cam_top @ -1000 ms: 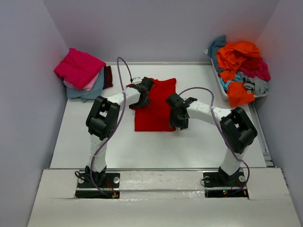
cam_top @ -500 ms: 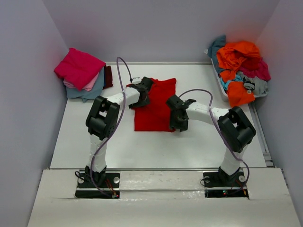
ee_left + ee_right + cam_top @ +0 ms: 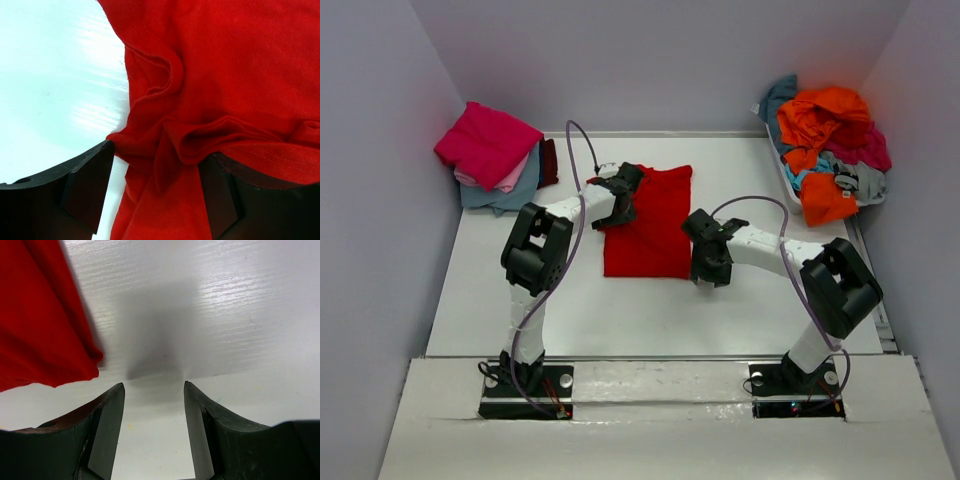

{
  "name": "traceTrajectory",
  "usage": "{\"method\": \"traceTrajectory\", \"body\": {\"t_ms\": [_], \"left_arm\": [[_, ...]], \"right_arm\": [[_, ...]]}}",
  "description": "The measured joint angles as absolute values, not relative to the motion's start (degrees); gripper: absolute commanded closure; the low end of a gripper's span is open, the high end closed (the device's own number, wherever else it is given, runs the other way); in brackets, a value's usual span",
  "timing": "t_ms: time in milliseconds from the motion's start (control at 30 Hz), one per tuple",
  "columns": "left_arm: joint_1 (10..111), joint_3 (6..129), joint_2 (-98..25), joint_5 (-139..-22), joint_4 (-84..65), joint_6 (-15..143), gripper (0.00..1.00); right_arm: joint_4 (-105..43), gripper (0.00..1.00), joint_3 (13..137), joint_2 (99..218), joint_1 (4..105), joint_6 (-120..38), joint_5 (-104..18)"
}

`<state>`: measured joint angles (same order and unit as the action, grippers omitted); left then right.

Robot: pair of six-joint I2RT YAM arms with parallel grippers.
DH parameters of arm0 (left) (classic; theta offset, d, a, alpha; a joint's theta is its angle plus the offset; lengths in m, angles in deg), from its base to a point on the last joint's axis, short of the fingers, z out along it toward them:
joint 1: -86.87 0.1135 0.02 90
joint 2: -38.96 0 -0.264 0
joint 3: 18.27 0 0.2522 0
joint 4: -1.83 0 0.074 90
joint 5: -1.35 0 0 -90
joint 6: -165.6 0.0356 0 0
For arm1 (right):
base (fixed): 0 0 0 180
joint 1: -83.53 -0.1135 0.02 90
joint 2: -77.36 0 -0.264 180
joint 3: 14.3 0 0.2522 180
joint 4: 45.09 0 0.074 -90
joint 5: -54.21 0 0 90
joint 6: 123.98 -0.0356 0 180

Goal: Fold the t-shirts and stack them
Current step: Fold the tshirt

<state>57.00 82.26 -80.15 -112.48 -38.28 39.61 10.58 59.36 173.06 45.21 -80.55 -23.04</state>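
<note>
A bright red t-shirt (image 3: pixel 650 230) lies partly folded on the white table (image 3: pixel 580 310), in the middle. My left gripper (image 3: pixel 621 203) sits at the shirt's left edge, jaws apart. In the left wrist view, bunched red cloth (image 3: pixel 210 75) lies between the left gripper's (image 3: pixel 155 195) fingers (image 3: pixel 85 190) and drapes over the right one. My right gripper (image 3: pixel 709 272) is open and empty just off the shirt's front right corner. In the right wrist view, the right gripper (image 3: pixel 154 430) holds only bare table between its fingers, with the shirt's corner (image 3: pixel 45 335) to the left.
A stack of folded shirts, magenta over pale pink and grey-blue (image 3: pixel 490 150), sits at the back left by the wall. A white bin (image 3: pixel 782 175) heaped with orange, teal and magenta shirts (image 3: pixel 825 125) stands at the back right. Walls close in the back and both sides.
My right gripper has come off the shirt's right edge and moved right and toward the front, now open over bare table. The left gripper has not moved.
</note>
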Motion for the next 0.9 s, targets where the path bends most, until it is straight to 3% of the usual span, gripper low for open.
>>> {"method": "traceTrajectory", "body": {"t_ms": [367, 900], "left_arm": [[56.9, 78.9, -77.4, -114.0, -36.7, 39.5, 0.23], [52.0, 69.0, -60.1, -116.0, -37.7, 36.7, 0.21]], "right_arm": [[11.2, 0.44, 61.6, 172.8, 45.2, -80.2, -22.7], [8.3, 0.43, 66.3, 175.0, 45.1, -78.0, -24.1]]}}
